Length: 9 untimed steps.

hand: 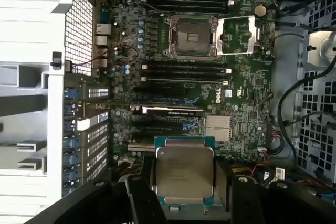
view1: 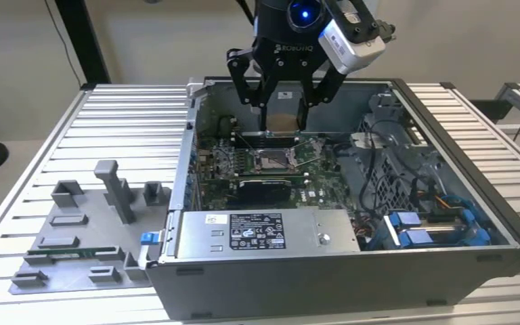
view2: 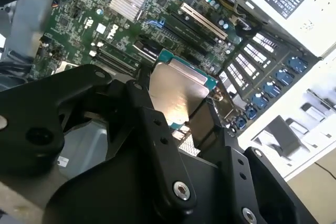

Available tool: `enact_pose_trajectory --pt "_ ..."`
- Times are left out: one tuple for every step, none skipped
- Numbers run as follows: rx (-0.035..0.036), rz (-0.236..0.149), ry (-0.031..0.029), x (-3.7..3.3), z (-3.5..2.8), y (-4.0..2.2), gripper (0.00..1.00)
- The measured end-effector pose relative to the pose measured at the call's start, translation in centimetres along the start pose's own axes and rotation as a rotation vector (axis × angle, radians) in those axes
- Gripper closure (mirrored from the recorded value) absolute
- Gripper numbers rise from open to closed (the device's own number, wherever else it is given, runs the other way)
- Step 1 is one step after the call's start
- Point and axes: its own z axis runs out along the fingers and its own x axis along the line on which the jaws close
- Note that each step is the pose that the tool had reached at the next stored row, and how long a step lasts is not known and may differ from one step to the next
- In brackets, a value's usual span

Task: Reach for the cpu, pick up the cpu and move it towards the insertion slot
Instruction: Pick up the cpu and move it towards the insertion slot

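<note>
Inside an opened grey computer case (view1: 351,271) standing on a slatted metal table (view1: 116,128), the robot's black gripper (view1: 283,122) is gripping the cpu (view1: 283,122) by its edges, holding it in the air above the motherboard (view1: 310,159). In the first wrist view the cpu (hand: 184,170) is showing its silvery metal top and thin green rim between the dark fingers (hand: 227,179); in the second wrist view the same chip (view2: 176,90) is catching the light, clamped between the black finger links (view2: 157,135). Farther along the board, the insertion slot (hand: 190,36) is lying open, its silver frame surrounding a dark centre and its hinged metal cover (hand: 239,36) folded out beside it. In the exterior view the slot (view1: 272,160) is sitting just below and in front of the raised chip, well apart from it. A white-labelled power supply (view1: 260,233) is occupying the case's front edge, while a grey parts fixture (view1: 79,230) is resting on the table toward the exterior view's left.
</note>
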Motion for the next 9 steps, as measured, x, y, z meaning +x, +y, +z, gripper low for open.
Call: enact_pose_trajectory --pt "0.0001 0.0 0.0001 0.0 0.0 0.0 1.0" --pt "0.0001 0.0 0.0 0.0 -0.01 0.0 1.0" --pt "0.0001 0.0 0.0 0.0 -0.01 0.0 1.0" --pt "0.0001 0.0 0.0 -0.01 -0.01 0.0 1.0" --pt "0.0001 0.0 0.0 -0.01 0.0 0.0 1.0" --pt "0.0001 0.0 0.0001 -0.01 0.0 0.0 1.0" --pt "0.0001 0.0 0.0 -0.02 0.0 0.0 1.0" --pt "0.0001 0.0 0.0 -0.07 0.0 0.0 1.0" --pt "0.0001 0.0 0.0 -0.13 0.0 0.0 1.0"
